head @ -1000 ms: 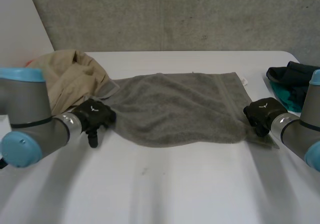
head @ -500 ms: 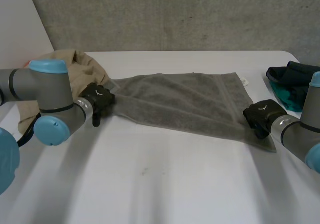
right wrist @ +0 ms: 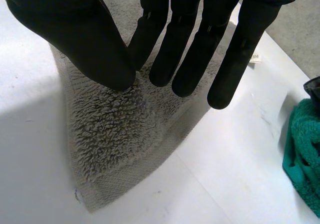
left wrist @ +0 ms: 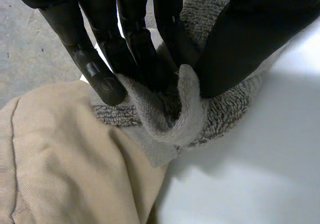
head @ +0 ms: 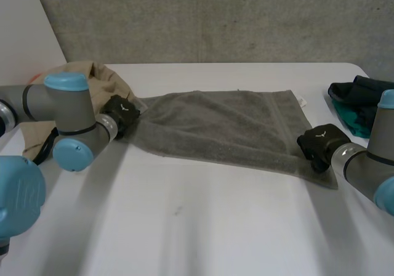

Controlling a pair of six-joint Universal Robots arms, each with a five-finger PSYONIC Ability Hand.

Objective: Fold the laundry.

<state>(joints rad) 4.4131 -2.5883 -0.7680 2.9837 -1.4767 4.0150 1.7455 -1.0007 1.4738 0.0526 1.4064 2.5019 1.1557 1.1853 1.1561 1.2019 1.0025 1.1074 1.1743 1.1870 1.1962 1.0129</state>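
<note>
Pinching towel (head: pixel 228 125) corner: left hand (left wrist: pixel 135 29) fingers | right hand (right wrist: pixel 185 39) fingers likewise | tan garment (left wrist: pixel 60 159) alongside left

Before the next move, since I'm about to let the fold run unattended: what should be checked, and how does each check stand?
1. Grip of the left hand on the grey towel: ok, fingers and thumb pinch its bunched corner.
2. Grip of the right hand: ok, fingers and thumb pinch the cloth by the near corner.
3. The beige garment clear of the towel: not ok, it touches the pinched corner.
4. The dark and teal clothes clear: ok, apart from the towel, at the edge of the table.
5. Towel lying flat: not ok, it is rumpled between the hands.
</note>
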